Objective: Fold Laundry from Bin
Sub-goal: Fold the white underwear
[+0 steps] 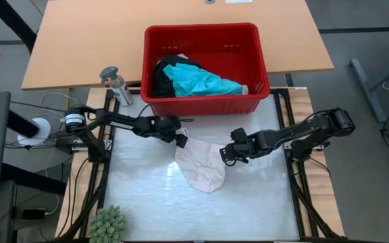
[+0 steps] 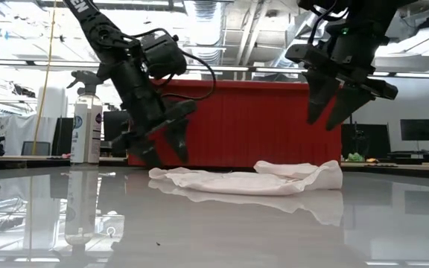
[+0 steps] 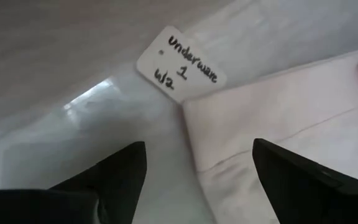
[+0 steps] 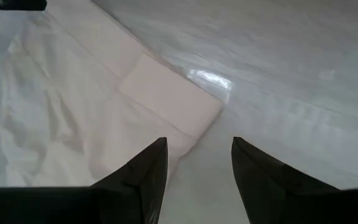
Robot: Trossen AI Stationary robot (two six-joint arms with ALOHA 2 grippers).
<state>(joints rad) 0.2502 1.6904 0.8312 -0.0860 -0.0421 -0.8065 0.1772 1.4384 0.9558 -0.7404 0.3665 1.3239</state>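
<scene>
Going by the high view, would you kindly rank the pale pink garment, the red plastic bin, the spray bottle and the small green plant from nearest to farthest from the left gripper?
From the left gripper:
1. Pale pink garment, right beside it on the white mat.
2. Red plastic bin, just beyond, at the mat's far edge.
3. Spray bottle, far-left corner.
4. Small green plant, near-left corner.

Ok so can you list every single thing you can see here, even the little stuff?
pale pink garment: one, pinkish white, lying on the white mat between the two arms
paper tag: one, white with handwriting, at the garment's corner
bin: one, red, at the mat's far edge
turquoise shirt: one, turquoise, inside the bin
black clothing: some, black, inside the bin beside the shirt
spray bottle: one, grey top, left of the bin
spiky plant: one, green, near left corner
left end effector: one, dark, open, at the garment's left corner
right end effector: one, dark, open, at the garment's right edge
</scene>
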